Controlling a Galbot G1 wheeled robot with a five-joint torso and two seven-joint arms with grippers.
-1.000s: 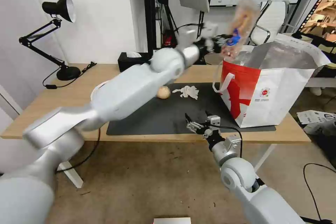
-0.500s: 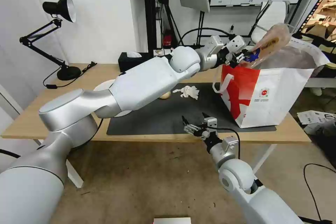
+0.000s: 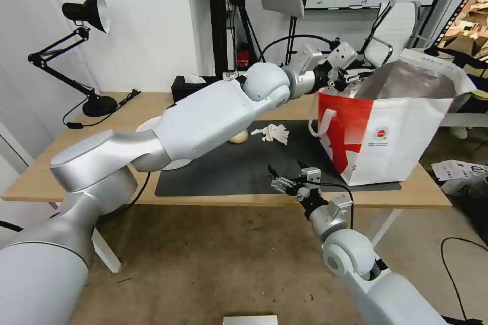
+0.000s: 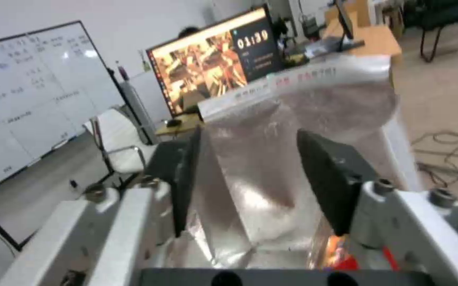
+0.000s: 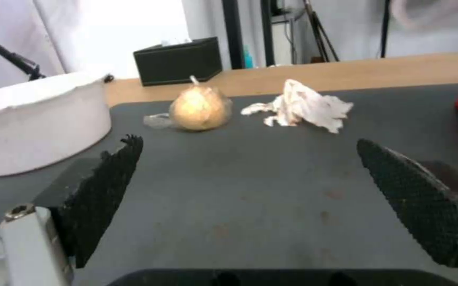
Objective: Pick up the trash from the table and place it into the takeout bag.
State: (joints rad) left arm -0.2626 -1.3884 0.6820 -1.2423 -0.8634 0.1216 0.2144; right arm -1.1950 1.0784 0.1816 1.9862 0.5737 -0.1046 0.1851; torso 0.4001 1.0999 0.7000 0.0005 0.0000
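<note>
Hovering over the takeout bag, your left pincer now stands apart and empty, the food tray it carried a moment ago gone inside, leaving tissue wad, wrapped lump and bowl on the counter.

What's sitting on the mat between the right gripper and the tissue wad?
Nothing. In the right wrist view, bare dark mat runs from the open right gripper to the tissue wad.
</note>
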